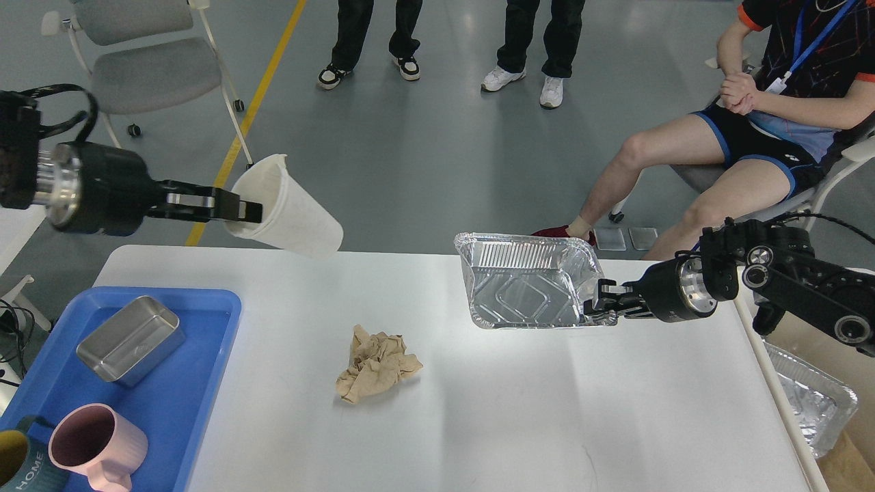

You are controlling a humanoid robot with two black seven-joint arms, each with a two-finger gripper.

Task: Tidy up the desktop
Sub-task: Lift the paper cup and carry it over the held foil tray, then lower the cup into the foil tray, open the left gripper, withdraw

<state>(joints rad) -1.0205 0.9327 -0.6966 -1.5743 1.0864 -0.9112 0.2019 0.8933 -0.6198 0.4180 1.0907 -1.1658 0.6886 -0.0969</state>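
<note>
The desktop [519,410] is a wide white tabletop. A crumpled brown paper napkin [374,363] lies on it left of centre. My left gripper [247,210] is shut on the rim of a white paper cup [290,210], held tilted in the air above the table's far left edge. At the right, my right gripper [596,307] is shut on the right rim of a foil tray [528,290], which is tipped up so its inside faces me, above the table's far side.
A blue tray [198,403] at the left front holds a steel box [130,339], a pink mug [96,444] and a dark mug [20,465]. Another foil tray [810,403] sits in a box off the right edge. People and a chair [137,68] stand beyond the table.
</note>
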